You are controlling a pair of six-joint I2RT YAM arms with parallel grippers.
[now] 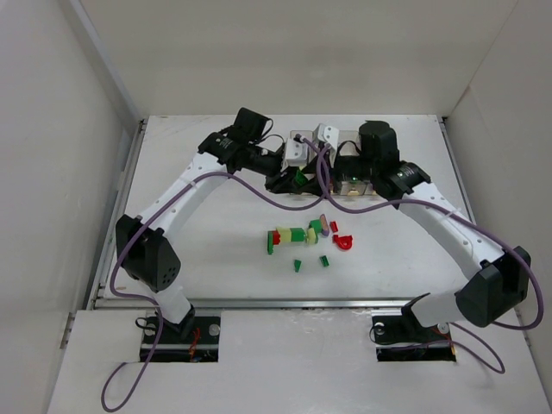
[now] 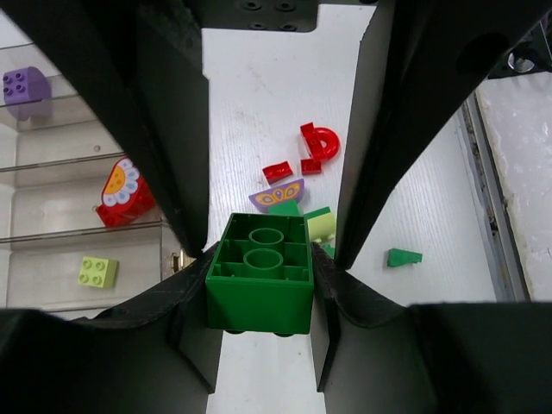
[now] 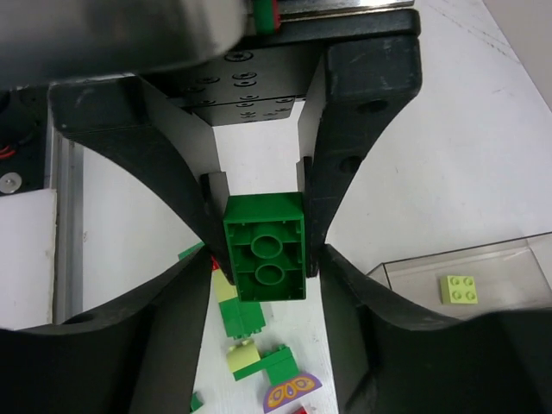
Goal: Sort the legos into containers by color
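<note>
White table (image 1: 216, 259) below, left gripper (image 2: 259, 259) pinches green brick (image 2: 259, 297) midair for handover; right gripper (image 3: 266, 261) jaws narrow around it, grip unclear.

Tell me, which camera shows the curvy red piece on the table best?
The left wrist view. There the curvy red piece lies big and clear on the table. The top view shows the piece only as a tiny red blob. The right wrist view does not show it.

I have bare table (image 1: 216, 259) left and right of the legos (image 1: 304, 237) at centre. Far centre is crowded: left arm (image 1: 177, 203) and right arm (image 1: 448, 227) meet over the containers (image 2: 43, 181).
</note>
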